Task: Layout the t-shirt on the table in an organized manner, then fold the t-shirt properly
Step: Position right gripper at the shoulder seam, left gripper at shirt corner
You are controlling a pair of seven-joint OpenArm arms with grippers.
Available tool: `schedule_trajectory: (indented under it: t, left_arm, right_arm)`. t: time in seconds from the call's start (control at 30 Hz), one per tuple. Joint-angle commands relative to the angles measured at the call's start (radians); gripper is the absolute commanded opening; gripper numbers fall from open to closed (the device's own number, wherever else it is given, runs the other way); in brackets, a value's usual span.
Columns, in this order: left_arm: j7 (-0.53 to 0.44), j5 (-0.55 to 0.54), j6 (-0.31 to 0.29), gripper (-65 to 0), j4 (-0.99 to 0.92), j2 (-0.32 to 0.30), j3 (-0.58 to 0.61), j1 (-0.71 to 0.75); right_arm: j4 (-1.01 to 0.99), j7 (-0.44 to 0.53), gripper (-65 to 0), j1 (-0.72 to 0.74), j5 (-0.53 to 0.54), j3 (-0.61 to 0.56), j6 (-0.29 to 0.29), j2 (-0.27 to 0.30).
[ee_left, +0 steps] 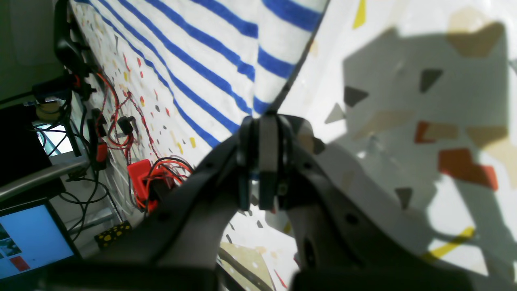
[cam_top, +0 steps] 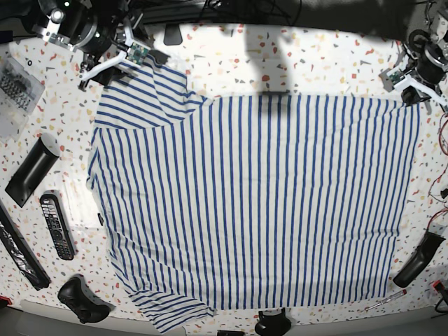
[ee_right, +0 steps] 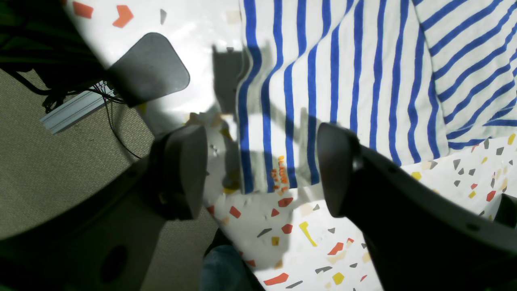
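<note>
The t-shirt (cam_top: 259, 203), white with blue stripes, lies spread flat across the speckled table (cam_top: 315, 59). At its far right corner in the base view, my left gripper (cam_top: 409, 89) is shut on the cloth. The left wrist view shows the fingertips (ee_left: 262, 121) pressed together with the striped edge (ee_left: 226, 52) running out from them. My right gripper (cam_top: 138, 56) stands at the shirt's far left corner. In the right wrist view it is the open gripper (ee_right: 260, 173), high over the hem corner (ee_right: 278, 161), one finger on each side and nothing held.
Along the left edge lie a remote control (cam_top: 57, 225), a black handset (cam_top: 31, 171) and a game controller (cam_top: 84, 299). A black tool (cam_top: 418, 259) and a screwdriver (cam_top: 381, 302) lie at the front right. Red cables (ee_left: 141, 178) hang beside the table. Carpet (ee_right: 60, 169) shows past the edge.
</note>
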Motion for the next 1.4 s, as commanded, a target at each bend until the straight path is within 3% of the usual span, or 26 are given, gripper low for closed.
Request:
schedule_trajectory:
  t: [0.0,0.4,0.6,0.8,1.0,1.3,1.37]
  left_arm:
    - [0.006,-0.005,-0.006,-65.0,0.005,-0.016,-0.004,0.003]
    - [0.006,-0.005,-0.006,-65.0,0.005,-0.016,-0.004,0.003]
    - [0.006,-0.005,-0.006,-65.0,0.005,-0.016,-0.004,0.003]
    - [0.006,-0.005,-0.006,-65.0,0.005,-0.016,-0.004,0.003]
    - [0.006,-0.005,-0.006,-65.0,0.005,-0.016,-0.004,0.003]
    - [0.006,-0.005,-0.006,-65.0,0.005,-0.016,-0.004,0.003]
    - [0.006,-0.005,-0.006,-65.0,0.005,-0.016,-0.004,0.003]
  right_arm:
    - [0.014,0.019,-24.1,-0.001,0.000,0.006,-0.002,0.014]
    - [-0.029,0.027,-24.1,0.000,-0.003,0.006,-0.002,0.032]
    - [-0.093,0.042,-24.1,0.000,-0.066,0.005,-0.002,0.080]
    - [-0.094,0.053,-24.2,0.000,-0.105,0.005,-0.028,0.080]
    - [-0.106,0.118,-42.1,0.000,-0.106,0.005,-0.027,0.080]
    - [-0.136,0.146,-44.2,-0.001,-0.106,0.005,-0.027,0.080]
    - [-0.136,0.145,-50.2,-0.001,-0.105,0.005,-0.027,0.080]
